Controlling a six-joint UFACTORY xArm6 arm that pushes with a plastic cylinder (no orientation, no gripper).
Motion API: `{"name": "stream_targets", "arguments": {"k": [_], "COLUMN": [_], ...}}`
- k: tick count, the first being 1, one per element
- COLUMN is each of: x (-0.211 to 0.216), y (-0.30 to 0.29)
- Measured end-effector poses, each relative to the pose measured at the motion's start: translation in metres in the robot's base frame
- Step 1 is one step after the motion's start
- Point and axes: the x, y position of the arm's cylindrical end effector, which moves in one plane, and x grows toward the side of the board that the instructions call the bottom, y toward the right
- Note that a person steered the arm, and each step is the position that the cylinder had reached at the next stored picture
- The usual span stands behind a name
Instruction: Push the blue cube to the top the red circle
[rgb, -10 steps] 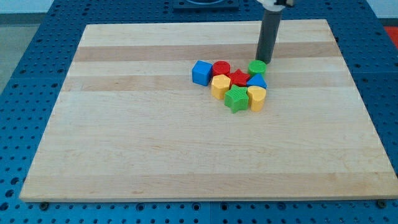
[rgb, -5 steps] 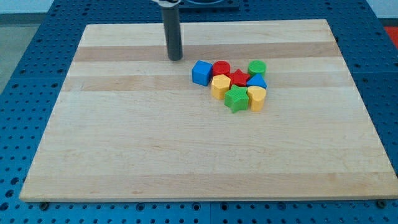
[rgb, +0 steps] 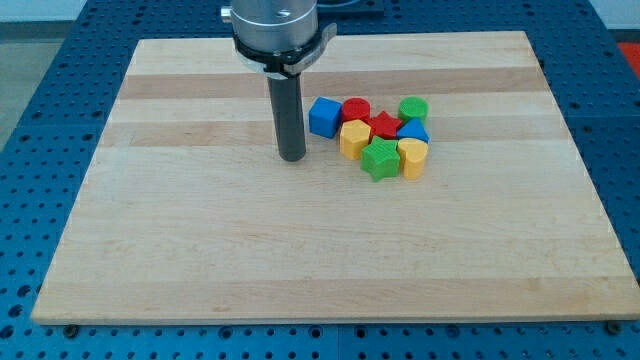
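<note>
You see the blue cube (rgb: 323, 117) at the cluster's left end, touching the red circle (rgb: 355, 109) on its right. My tip (rgb: 291, 157) rests on the surface (rgb: 200, 250) just left of and below the cube, apart from it. No gripper is present.

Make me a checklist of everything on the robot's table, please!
Surface: wooden board, bare apart from one cluster of blocks.
Job's things: blue cube at the cluster's left end, touching the red circle on the view's right.
Clutter: red star, green circle, blue block, yellow block, green star, another yellow block, all packed together.
Gripper: none; my tip rests on the board to the lower left of the blue cube, apart from it.
Cables: nothing seen.
Surroundings: blue perforated table around the board.
</note>
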Motion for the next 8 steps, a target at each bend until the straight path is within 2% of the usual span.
{"name": "stream_targets", "arguments": {"k": [5,8], "x": [-0.072,-0.102], "y": [0.017,0.055]}}
